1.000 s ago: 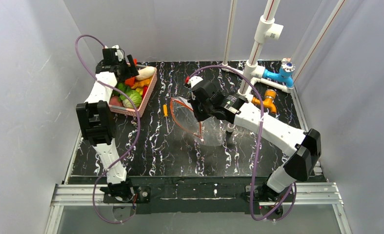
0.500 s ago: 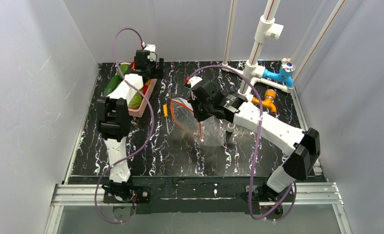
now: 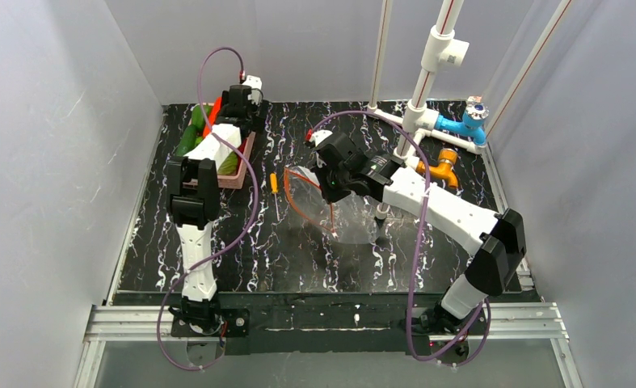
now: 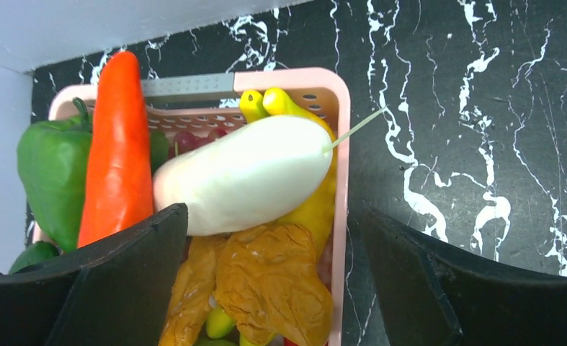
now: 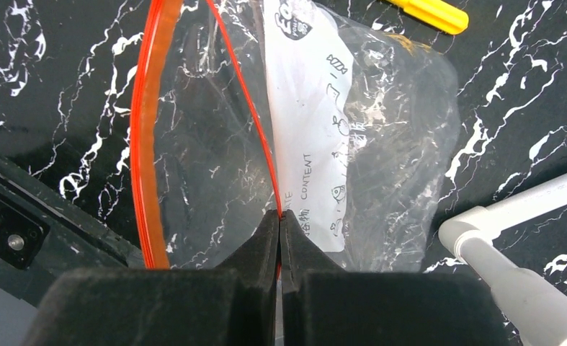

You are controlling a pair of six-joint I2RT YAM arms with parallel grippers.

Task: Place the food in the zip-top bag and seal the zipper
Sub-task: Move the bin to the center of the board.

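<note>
The food lies in a pink basket (image 4: 341, 180): a long white radish (image 4: 244, 176), a long orange piece (image 4: 118, 144), a green pepper (image 4: 50, 166), yellow pieces (image 4: 316, 202) and a crinkly brown piece (image 4: 266, 281). My left gripper (image 4: 273, 288) hangs open over the basket's far right corner (image 3: 246, 149), empty, its jaws straddling the right wall. The clear zip-top bag (image 3: 343, 214) lies mid-table with its mouth open. My right gripper (image 5: 280, 216) is shut on one thin red lip of the zipper (image 5: 145, 130), next to the white label (image 5: 309, 108).
A yellow-handled screwdriver (image 3: 274, 183) lies between basket and bag; it also shows in the right wrist view (image 5: 428, 11). White pipes (image 3: 419, 105) with a blue valve (image 3: 469, 121) and an orange valve (image 3: 444, 166) stand at the back right. A pipe foot (image 5: 511, 216) is right beside the bag.
My left arm has shifted a little to the right, over the basket's far right corner. My right gripper keeps its hold on the bag's lip and has barely moved.
</note>
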